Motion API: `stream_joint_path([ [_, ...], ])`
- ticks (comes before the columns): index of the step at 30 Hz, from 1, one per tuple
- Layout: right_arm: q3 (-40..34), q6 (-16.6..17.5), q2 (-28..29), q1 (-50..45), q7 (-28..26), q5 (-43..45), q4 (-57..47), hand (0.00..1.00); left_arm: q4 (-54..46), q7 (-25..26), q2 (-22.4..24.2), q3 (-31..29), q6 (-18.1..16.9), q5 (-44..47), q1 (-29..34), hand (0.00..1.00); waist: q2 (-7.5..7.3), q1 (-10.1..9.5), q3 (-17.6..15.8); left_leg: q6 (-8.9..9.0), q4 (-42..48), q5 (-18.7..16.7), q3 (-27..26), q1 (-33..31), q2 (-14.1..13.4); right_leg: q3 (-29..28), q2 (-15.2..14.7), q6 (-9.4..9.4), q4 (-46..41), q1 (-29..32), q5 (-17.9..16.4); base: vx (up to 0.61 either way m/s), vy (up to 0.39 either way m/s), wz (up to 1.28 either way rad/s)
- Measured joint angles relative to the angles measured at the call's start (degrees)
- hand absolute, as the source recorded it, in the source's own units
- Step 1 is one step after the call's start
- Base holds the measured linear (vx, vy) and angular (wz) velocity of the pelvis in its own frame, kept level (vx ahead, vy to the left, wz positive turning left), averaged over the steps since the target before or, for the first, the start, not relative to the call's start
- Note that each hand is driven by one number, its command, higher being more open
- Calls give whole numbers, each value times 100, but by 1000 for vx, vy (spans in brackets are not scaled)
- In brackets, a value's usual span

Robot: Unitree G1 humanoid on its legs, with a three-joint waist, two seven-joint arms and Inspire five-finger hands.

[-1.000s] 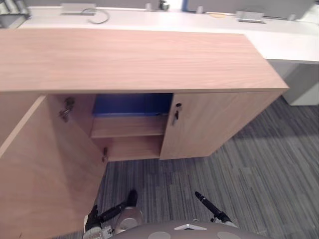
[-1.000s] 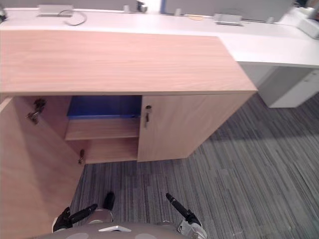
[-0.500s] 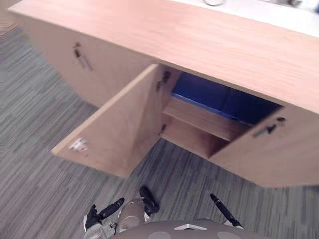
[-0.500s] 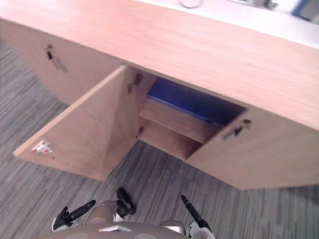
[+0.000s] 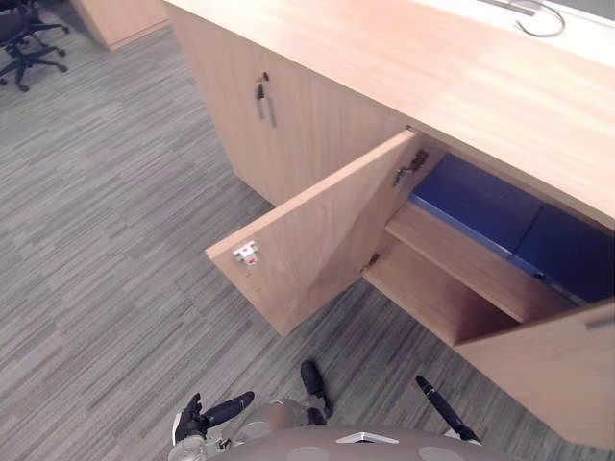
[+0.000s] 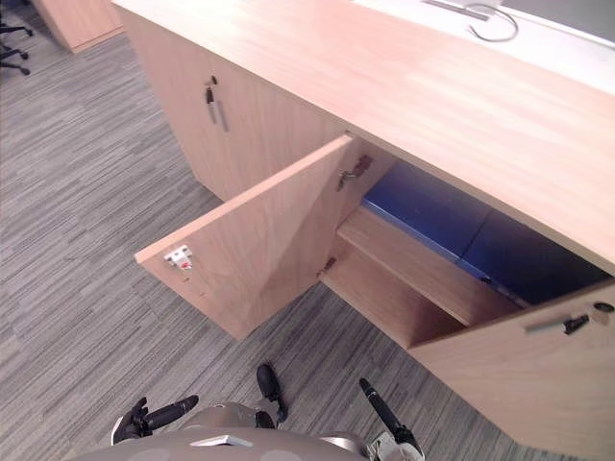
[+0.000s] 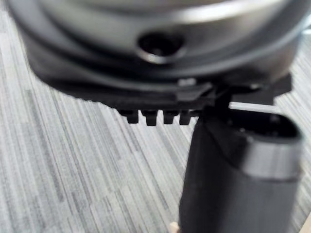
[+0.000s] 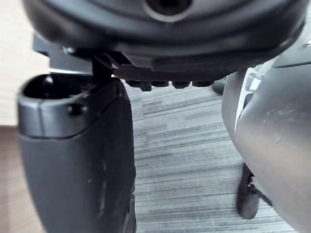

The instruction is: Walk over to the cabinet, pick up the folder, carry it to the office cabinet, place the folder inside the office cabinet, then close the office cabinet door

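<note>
Left hand (image 5: 197, 423) low at the near left edge, fingers slack and extended, nothing in it. Right hand (image 5: 440, 408) low at near right, fingers likewise straight and empty. Both hang over grey striped carpet (image 5: 115, 240), well short of the office cabinet (image 5: 404, 67).

Cabinet door (image 5: 317, 235) stands wide open, swung out toward me and to the left; small white-and-red catch (image 5: 246, 254) at its free corner, metal hinge (image 5: 411, 168) at the far end where it meets the carcass. Behind it I see the open compartment with one wooden shelf (image 5: 461, 274).

Folder (image 5: 476, 202), blue, lies flat on that upper shelf inside the cabinet, under the top board. A seam crosses the blue; I cannot tell if it is one piece or two.

Neighbouring door (image 6: 538, 384) at near right shut, handle showing. Further left door with key and handle (image 5: 261, 94), also shut. Office chair (image 5: 21, 40) at far left. Grey cable (image 5: 538, 14) looped on the white desk behind.
</note>
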State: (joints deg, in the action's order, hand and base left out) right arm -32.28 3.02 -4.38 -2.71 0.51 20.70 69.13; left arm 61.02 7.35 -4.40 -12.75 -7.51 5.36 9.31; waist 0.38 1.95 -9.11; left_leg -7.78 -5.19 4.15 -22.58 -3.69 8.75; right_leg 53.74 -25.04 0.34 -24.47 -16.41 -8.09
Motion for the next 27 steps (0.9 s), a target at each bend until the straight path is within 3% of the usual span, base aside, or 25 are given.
stream_joint_path([
  [1,55,0,0,-23,-16,0,-81,100,0,16,-9,116,1,-69,-11,100,-5,13,7,9,4,6,81,24,-30,-649,110,48,-139,180,-152,40,33,67],
  [2,224,5,54,-60,-50,1,-185,100,-8,14,-103,262,-2,-147,-46,100,-7,-9,10,41,-8,18,235,73,-82,-1949,431,210,-285,515,-421,-6,-16,62],
  [3,330,16,108,-76,-67,8,-202,100,-10,13,-164,360,-2,-148,-53,100,-12,-15,14,51,-9,24,345,112,-95,-2737,679,349,-349,717,-580,-3,-23,70],
  [5,366,12,295,-100,-111,43,-170,100,-10,29,-188,369,-3,-148,-70,100,-85,-9,63,47,-12,17,559,167,-80,-3472,940,620,-237,918,-794,-8,-57,70],
  [8,346,8,325,-95,-116,53,-128,100,-37,43,-117,297,-4,-151,-71,100,-56,-13,77,112,-13,-37,658,160,-56,-3355,1076,628,352,980,-788,-13,-75,57],
  [9,354,-2,359,-110,-111,40,-111,100,-51,30,-140,230,-3,-148,-54,100,-172,-6,173,758,-8,-454,567,54,17,-3350,1113,591,775,1083,-753,-15,-119,40],
  [10,369,21,579,-113,-118,35,-12,100,-137,32,-348,20,-21,-147,-26,100,-643,-19,338,217,762,-552,384,-241,82,-3403,755,623,1049,1323,-605,-10,-96,34],
  [11,361,35,568,-128,-135,52,-21,100,-125,76,-265,-41,-9,-145,-26,100,-404,-33,308,-5,1311,-670,548,-371,-348,-3333,960,753,934,1289,-623,23,-120,35],
  [12,290,76,415,-129,-112,78,-19,100,-58,133,-196,-126,29,-138,7,100,-403,-2,311,252,1394,-774,655,-433,-314,-3408,1043,696,1090,1210,-584,18,-16,25],
  [14,353,42,330,-178,-40,103,88,100,-67,132,-120,-131,20,-139,58,100,-329,-120,304,330,1021,-569,663,-245,-322,-3449,1247,654,1627,987,-311,1,-3,6],
  [16,385,40,408,-195,-25,104,106,100,-70,88,-121,-154,29,-129,69,100,-357,-147,323,332,1042,-508,760,-297,-372,-3352,1362,648,1805,920,-196,-5,-73,19],
  [18,464,28,397,-198,-19,258,107,100,-103,97,-143,-122,29,-114,-6,100,-313,-81,303,344,1307,-549,876,-493,-444,-3179,1435,609,1809,891,-208,-12,-84,42],
  [19,556,35,360,-168,-5,257,85,100,-142,99,-130,-122,32,-110,-80,100,-308,-48,273,283,1562,-757,759,-630,-562,-3038,1462,606,1856,825,-135,-21,-39,33],
  [20,583,42,364,-133,11,256,81,100,-249,95,-128,-129,39,-113,-77,100,-298,-37,253,343,1937,-1090,118,-718,-904,-2927,1480,593,1907,822,-87,-40,-2,26],
  [21,586,54,387,-132,15,255,83,100,-298,92,-134,-132,41,-117,-75,100,-363,-36,218,328,2140,-1168,-177,-717,-1065,-2875,1454,575,1939,821,-71,-47,35,11],
  [22,576,76,382,-133,17,256,77,100,-342,90,-131,-130,38,-128,-88,100,-327,-45,197,288,2576,-1304,-420,-751,-1340,-2836,1445,574,1904,807,-71,-2,69,2],
  [23,567,87,360,-161,30,258,27,100,-352,82,-100,-137,49,-140,-84,100,-254,-27,201,402,3005,-1474,-430,-694,-1645,-2797,1444,583,1824,777,-76,59,105,3],
  [24,564,98,340,-203,29,265,-72,100,-403,81,-57,-141,56,-146,-101,100,-137,8,201,645,3031,-1633,-371,-637,-1793,-2747,1446,609,1752,750,-91,81,129,8],
  [25,560,113,327,-210,29,263,-93,100,-457,81,-51,-152,66,-147,-143,100,-103,13,201,612,2949,-1593,-348,-603,-1706,-2747,1407,633,1734,729,-89,52,140,19],
  [27,484,97,459,-309,-20,272,-98,100,-865,85,-87,-164,84,-150,-229,100,-285,39,294,514,1816,-964,-241,-403,-1108,-2737,1240,557,1801,939,-46,-11,93,45],
])
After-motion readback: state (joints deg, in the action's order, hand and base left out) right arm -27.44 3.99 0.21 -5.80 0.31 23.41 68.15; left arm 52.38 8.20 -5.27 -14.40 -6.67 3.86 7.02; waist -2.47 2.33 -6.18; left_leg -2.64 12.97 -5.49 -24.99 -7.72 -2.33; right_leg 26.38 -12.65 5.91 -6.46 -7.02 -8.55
